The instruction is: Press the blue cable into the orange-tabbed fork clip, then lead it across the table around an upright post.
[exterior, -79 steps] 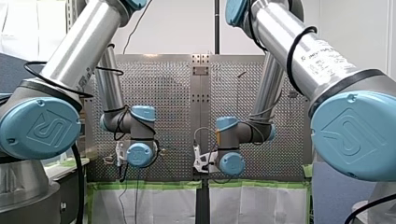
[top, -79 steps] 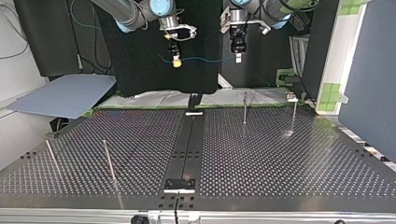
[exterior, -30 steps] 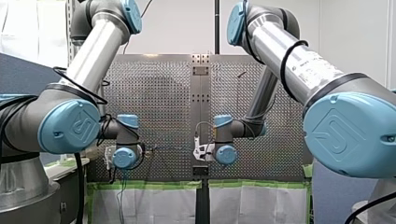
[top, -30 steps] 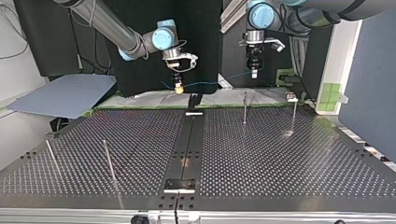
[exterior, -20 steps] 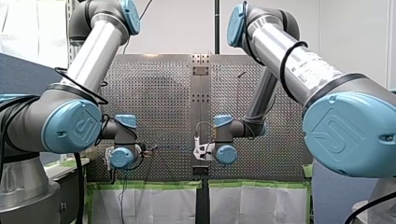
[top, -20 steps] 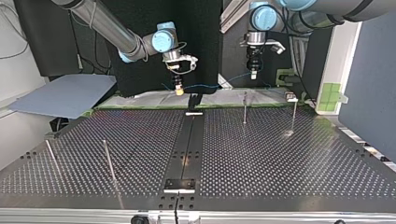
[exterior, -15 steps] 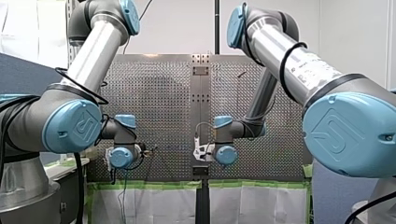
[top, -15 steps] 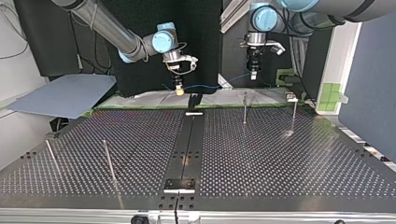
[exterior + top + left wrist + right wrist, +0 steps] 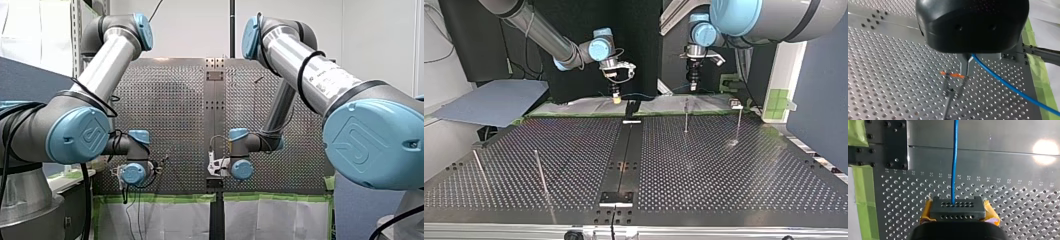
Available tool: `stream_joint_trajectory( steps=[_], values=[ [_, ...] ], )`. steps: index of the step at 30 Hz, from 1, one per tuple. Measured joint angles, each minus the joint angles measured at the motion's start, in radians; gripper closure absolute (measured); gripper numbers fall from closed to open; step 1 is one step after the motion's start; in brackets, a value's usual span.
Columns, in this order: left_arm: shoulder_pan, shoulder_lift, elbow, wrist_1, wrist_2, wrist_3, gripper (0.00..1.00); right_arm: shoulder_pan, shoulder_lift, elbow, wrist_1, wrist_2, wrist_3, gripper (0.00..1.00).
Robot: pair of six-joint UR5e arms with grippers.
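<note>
Right over the orange-tabbed fork clip (image 9: 952, 75), my left gripper (image 9: 966, 71) is hanging with its metal fingers pinched narrow on the blue cable (image 9: 1010, 86). The cable is running off to one side of the clip, over the perforated table (image 9: 885, 75), and isn't sitting in the fork yet. The clip's far end is looking blurry, so the prongs are hard to make out. Well away from the clip, my right gripper (image 9: 955, 205) is clamping the same cable between its yellow pads (image 9: 990, 213).
</note>
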Motion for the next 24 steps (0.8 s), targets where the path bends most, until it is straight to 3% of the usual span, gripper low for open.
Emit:
stream_joint_trajectory(
  steps=[12,24],
  values=[
    [0.028,-0.015,0.096,-0.080,0.002,-0.009,1.00,-0.019,0.013,-0.022,0.016,-0.002,-0.007,1.00],
    [0.070,-0.015,0.114,-0.093,0.006,-0.017,1.00,-0.024,0.014,-0.038,0.036,-0.003,-0.021,1.00]
  ],
)
